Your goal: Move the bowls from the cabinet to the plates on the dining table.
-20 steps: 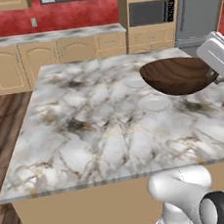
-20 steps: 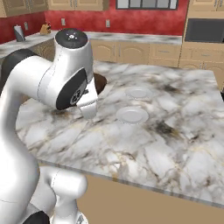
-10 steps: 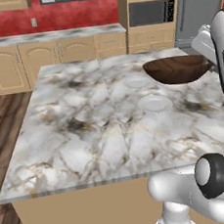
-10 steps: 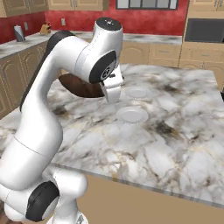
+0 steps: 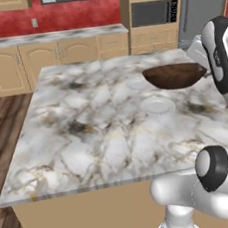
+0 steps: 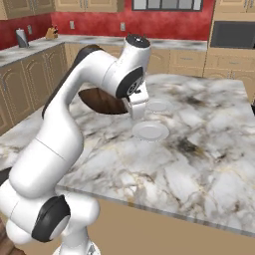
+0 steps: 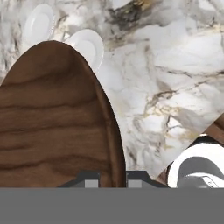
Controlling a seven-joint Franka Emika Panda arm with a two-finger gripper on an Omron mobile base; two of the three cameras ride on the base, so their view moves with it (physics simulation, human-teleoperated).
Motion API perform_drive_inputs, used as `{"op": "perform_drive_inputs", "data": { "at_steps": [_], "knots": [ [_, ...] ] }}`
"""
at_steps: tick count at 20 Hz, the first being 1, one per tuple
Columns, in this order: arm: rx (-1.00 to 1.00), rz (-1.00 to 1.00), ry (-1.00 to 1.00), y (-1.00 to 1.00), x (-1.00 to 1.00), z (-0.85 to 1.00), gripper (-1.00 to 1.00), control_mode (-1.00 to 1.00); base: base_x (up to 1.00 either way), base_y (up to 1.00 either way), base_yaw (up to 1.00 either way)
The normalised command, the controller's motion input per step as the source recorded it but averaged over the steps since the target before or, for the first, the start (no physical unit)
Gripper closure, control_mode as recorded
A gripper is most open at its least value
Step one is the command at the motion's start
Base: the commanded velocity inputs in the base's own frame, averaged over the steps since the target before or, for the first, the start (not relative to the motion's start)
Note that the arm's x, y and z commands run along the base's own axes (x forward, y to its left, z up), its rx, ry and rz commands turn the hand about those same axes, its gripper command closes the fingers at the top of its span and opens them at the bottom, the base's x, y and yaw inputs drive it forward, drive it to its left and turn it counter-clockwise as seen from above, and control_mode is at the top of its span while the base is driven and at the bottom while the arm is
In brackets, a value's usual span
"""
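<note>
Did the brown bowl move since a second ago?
Yes. In the left base view the bowl, pinched in the gripper, has slid left over the dining table, closer to the two white plates.

Light is even and fairly bright, with no single clear source; the marble table (image 5: 102, 127) shows soft grey patches but no hard shadows; the bowl (image 5: 175, 75) carries a faint gloss on its rim; the base views are coarse and slightly soft; in the hand view the wood grain close to the camera looks smeared.
</note>
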Motion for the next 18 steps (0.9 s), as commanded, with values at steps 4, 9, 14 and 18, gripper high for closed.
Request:
{"op": "perform_drive_inputs", "data": {
  "at_steps": [4,9,14,18],
  "knots": [
    [0.0,0.0,-0.05,-0.2,0.33,-0.95,1.0,-1.0,0.0,0.0,0.0],
    [0.0,0.0,-0.08,-0.27,0.45,-0.48,1.0,-1.0,0.0,0.0,0.0],
    [0.0,0.0,0.0,-0.49,0.58,0.0,1.0,-1.0,0.0,0.0,0.0],
    [0.0,0.0,0.02,-0.36,0.53,0.0,1.0,-1.0,0.0,0.0,0.0]
  ]
}}
